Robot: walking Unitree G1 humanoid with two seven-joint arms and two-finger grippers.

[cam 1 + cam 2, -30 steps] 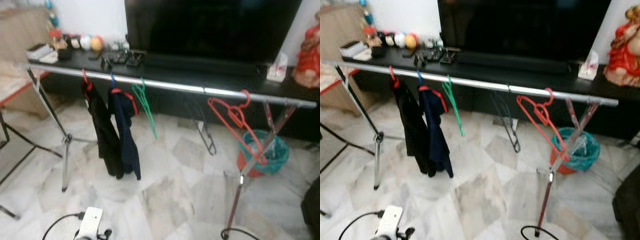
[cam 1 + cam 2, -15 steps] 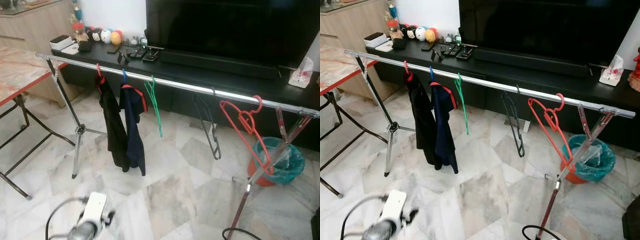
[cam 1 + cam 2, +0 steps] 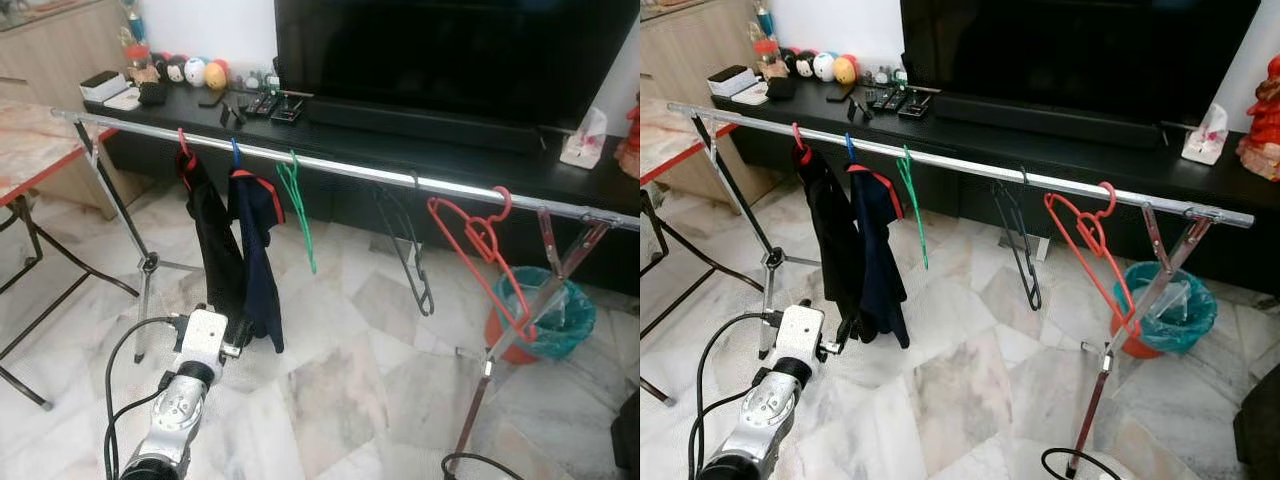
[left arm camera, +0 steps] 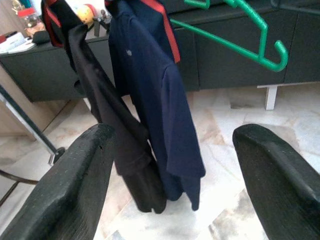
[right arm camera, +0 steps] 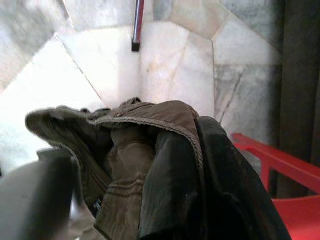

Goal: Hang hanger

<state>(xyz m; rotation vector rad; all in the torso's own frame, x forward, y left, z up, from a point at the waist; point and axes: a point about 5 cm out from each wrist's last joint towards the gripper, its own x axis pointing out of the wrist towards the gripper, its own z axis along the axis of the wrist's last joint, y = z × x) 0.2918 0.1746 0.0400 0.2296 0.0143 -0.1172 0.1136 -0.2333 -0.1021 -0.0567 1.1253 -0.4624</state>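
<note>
1. five hangers sit on the silver rail (image 3: 340, 170) – a red hanger (image 3: 184, 160) under a black garment (image 3: 215, 250), a blue-hooked one under a navy shirt (image 3: 258, 250), then a bare green hanger (image 3: 298, 205), a black hanger (image 3: 408, 250) and an orange-red hanger (image 3: 480, 250).
2. left gripper (image 4: 172, 165) is raised low in front of the two garments, fingers (image 4: 75, 185) spread wide with nothing between them.
3. right gripper (image 5: 125, 190) pinches olive-brown fabric (image 5: 125, 150) beside a red plastic object (image 5: 280, 165), above the marble floor (image 5: 170, 65).
4. a teal-lined bin (image 3: 545, 315) stands by the rail's right leg – a television (image 3: 450, 50) behind.
</note>
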